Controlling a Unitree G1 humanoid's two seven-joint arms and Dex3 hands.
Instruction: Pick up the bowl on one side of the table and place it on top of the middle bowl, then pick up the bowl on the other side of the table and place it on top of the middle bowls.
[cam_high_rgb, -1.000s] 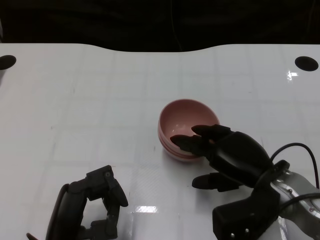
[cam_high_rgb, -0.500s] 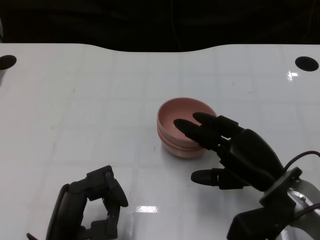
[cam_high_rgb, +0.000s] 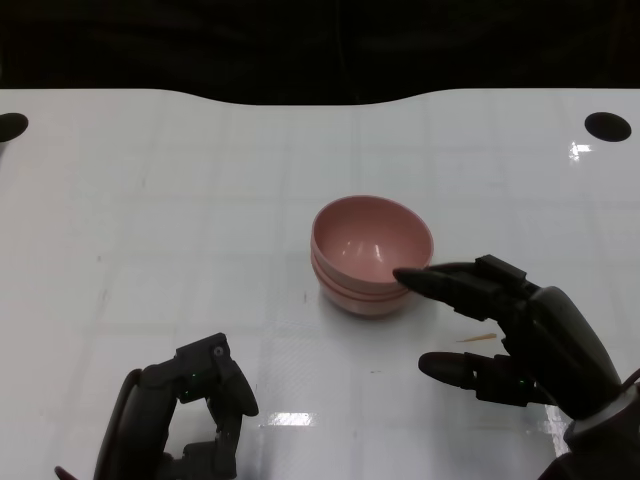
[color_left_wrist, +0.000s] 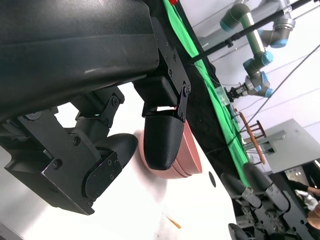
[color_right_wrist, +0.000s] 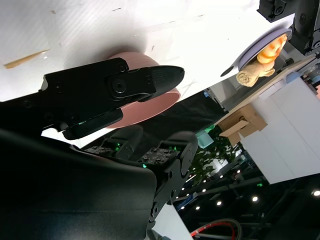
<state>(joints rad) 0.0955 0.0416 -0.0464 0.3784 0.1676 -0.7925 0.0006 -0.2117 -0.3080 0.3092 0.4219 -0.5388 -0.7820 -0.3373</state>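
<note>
A white bench carries everything. A thin tan sliver lies on it, just beside the right robot hand. Two dark round holes sit at the bench's far corners, well apart from both robot hands.

light: bright overhead | glare: white table | focus: sharp, wrist close-ups soft

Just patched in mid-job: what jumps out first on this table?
The stack of pink bowls sits nested near the middle of the white table. The right hand is just beside it on the robot's right, fingers spread and holding nothing. The left hand sits curled at the near edge, well apart from the stack.
</note>
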